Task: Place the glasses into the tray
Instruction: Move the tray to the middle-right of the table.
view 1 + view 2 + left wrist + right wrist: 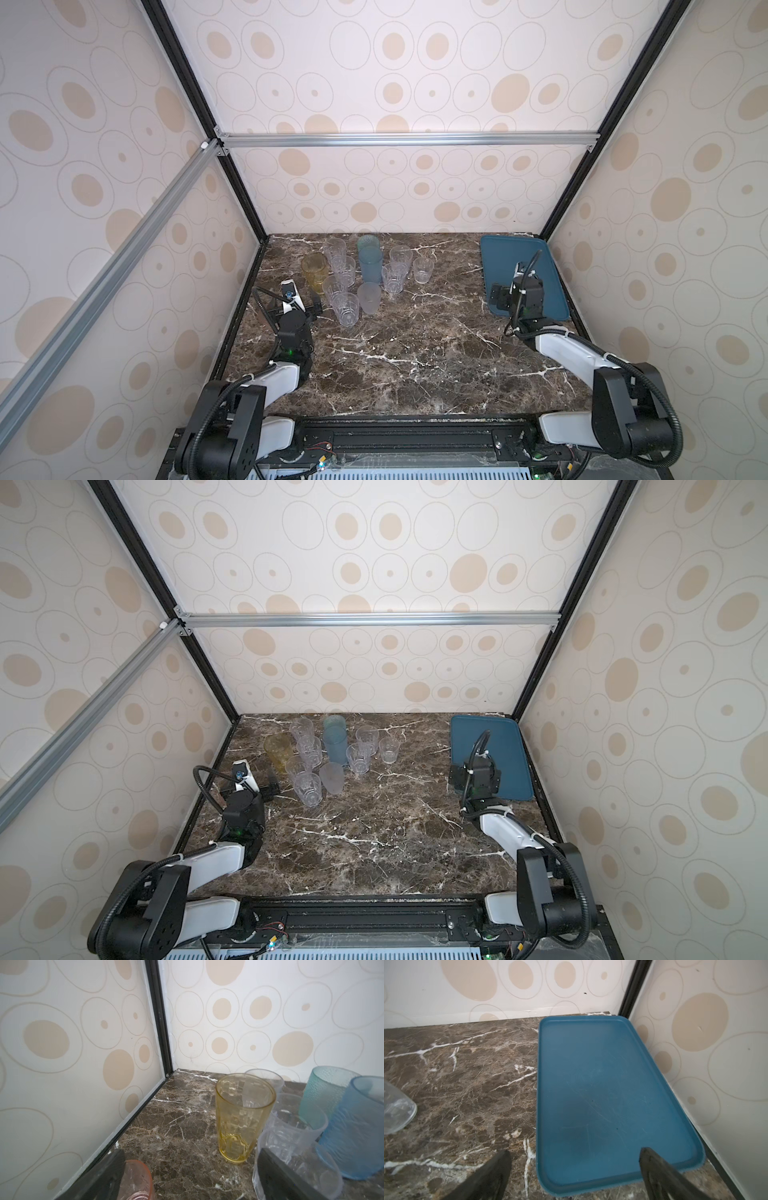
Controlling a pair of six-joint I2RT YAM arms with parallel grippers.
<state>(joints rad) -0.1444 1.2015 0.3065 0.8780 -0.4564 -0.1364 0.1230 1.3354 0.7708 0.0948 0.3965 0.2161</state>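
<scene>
Now we hold our left claw [191, 1167] and right claw [575, 1159] wide apart, both empty. The see-through clear and tinted tumblers [370, 264] crowd the far left of the brown marble counter [415, 353], outside the flat teal-blue plastic tray [591, 1084] at far right. Reaching in, we could topple packed neighbours.
</scene>
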